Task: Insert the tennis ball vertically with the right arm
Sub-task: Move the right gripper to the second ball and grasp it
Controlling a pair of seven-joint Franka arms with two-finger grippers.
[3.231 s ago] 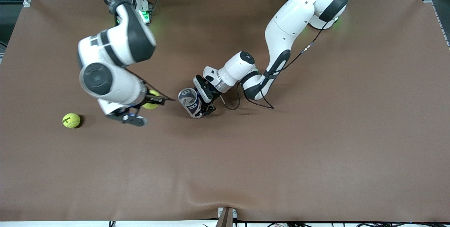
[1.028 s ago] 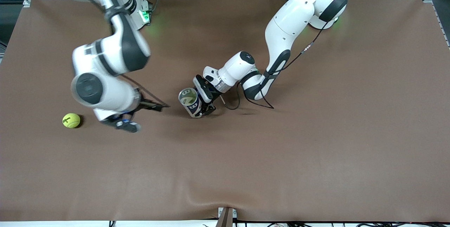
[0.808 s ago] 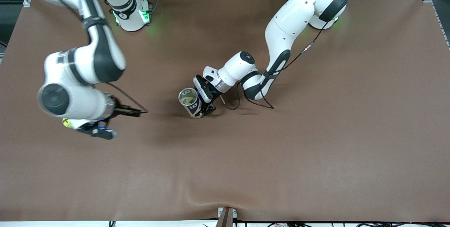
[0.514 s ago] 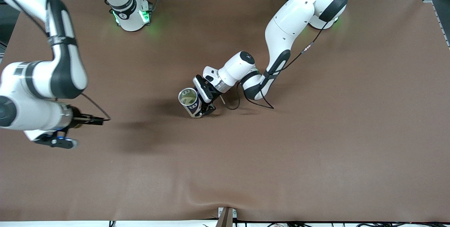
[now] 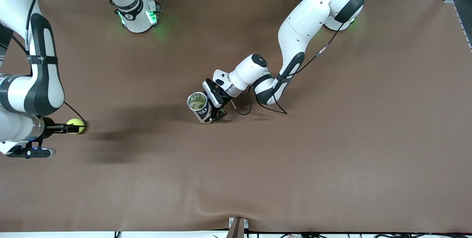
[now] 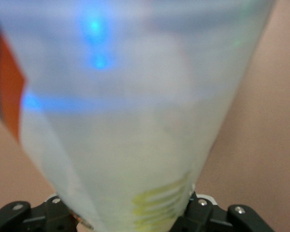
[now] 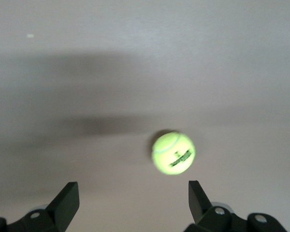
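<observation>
The right end effector (image 7: pixel 130 203), fingers spread and empty, hovers over the tennis ball (image 5: pixel 75 126) at the right arm's end of the counter (image 5: pixel 332 157). The left end effector (image 5: pixel 214 105) pinches the ball can (image 5: pixel 199 106) upright mid-counter. Next, I judge: descend and grasp.

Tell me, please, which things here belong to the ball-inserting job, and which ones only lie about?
Belonging to the job:
- yellow-green felt tennis ball on the table
- clear plastic ball tube, upright, mouth open
- right gripper, open, over the ball
- left gripper, shut on the tube

Lying about:
- only the brown table mat
</observation>
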